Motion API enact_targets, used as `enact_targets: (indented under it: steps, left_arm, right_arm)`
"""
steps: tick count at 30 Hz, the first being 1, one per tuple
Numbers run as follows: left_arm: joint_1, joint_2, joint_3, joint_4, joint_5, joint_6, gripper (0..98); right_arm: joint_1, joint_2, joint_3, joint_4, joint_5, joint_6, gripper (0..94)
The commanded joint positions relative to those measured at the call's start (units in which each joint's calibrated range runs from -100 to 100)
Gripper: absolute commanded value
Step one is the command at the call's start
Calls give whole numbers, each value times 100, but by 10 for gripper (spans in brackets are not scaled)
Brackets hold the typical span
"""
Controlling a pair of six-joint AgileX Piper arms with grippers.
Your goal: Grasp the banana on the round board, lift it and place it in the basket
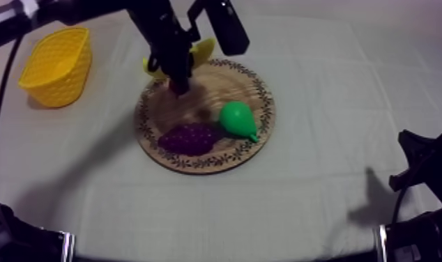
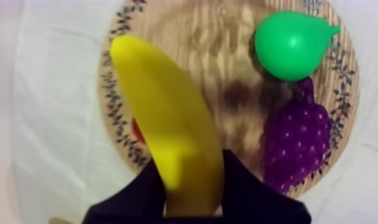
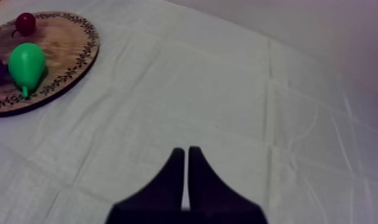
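Left tool (image 2: 190,165) clamps the one banana (image 1: 203,50), slanting 8-to-2 o'clock over the one wooden board's (image 1: 260,94) 11 o'clock rim; right tool (image 3: 186,156) narrow, empty.

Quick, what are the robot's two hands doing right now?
Left gripper: shut on the banana.
Right gripper: shut, fingers together, holding nothing.

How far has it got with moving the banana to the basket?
Done: the left gripper is shut on the banana. In hand: holding it over the wooden board. Left: carry it to the yellow basket and release. The right gripper sits shut, idle.
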Motion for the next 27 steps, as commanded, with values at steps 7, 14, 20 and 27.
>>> enact_targets:
  steps: [7,14,20,27]
  left_arm:
    - [-501,-331,188,-41,-119,-35,216]
    - [-1275,-460,192,-54,-188,-51,215]
    - [-2012,-555,262,-46,-193,-53,218]
    - [-2757,-521,216,-6,-198,-100,227]
  right_arm:
    - [-2,-1,4,0,0,0,4]
    - [-2,-1,4,0,0,0,4]
    - [-2,-1,4,0,0,0,4]
    - [-2,-1,4,0,0,0,4]
